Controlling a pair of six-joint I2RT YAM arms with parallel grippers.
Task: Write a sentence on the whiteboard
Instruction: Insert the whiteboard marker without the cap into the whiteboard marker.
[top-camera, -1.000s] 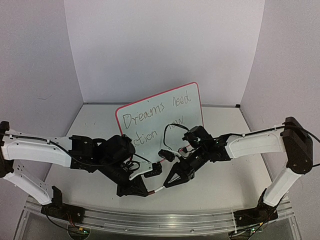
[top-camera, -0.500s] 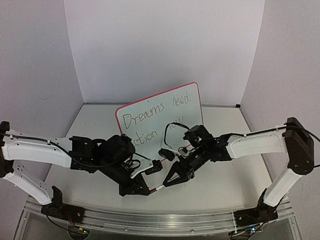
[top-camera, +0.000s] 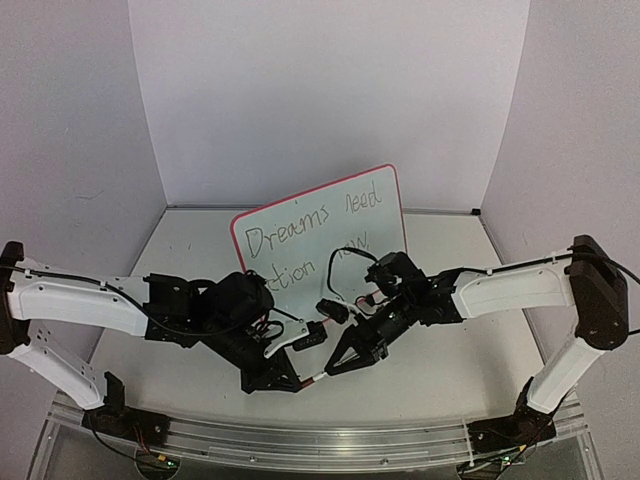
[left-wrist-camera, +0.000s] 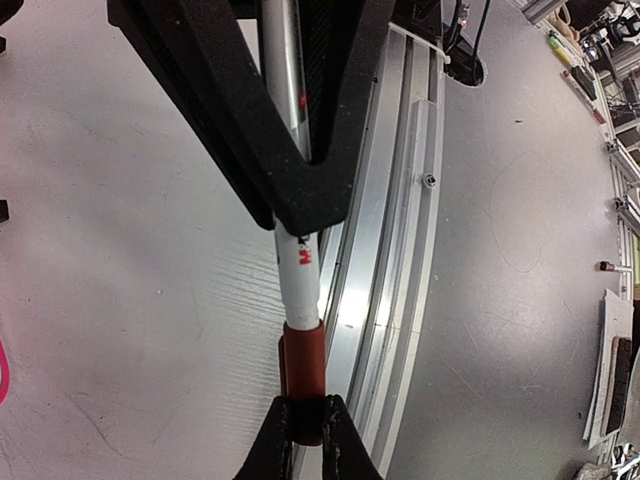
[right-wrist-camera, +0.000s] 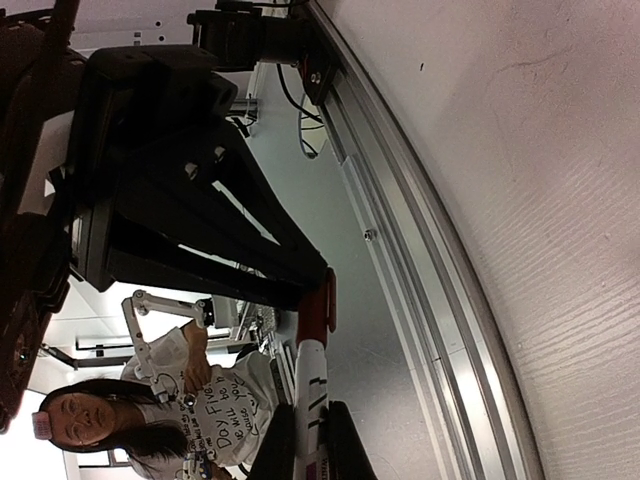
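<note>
The whiteboard (top-camera: 390, 232) with its red frame leans upright at the table's middle. The sentence (top-camera: 310, 228) on it reads "Dreams need action now" in two lines. In front of it, low over the table, both grippers meet tip to tip on a white marker (top-camera: 318, 377). My left gripper (top-camera: 297, 383) (left-wrist-camera: 304, 420) is shut on the marker's red cap (left-wrist-camera: 303, 365) (right-wrist-camera: 315, 310). My right gripper (top-camera: 333, 368) (right-wrist-camera: 310, 425) is shut on the white barrel (left-wrist-camera: 298, 265) (right-wrist-camera: 312, 375). Whether the cap is seated on the barrel is not clear.
An aluminium rail (top-camera: 300, 440) (left-wrist-camera: 400, 200) runs along the table's near edge just below the marker. White walls close the back and sides. A black cable (top-camera: 335, 262) loops in front of the board's lower right. A person (right-wrist-camera: 90, 420) stands beyond the rail.
Both grippers keep their hold on the marker. The left arm has shifted very slightly; the board and writing are unchanged.
</note>
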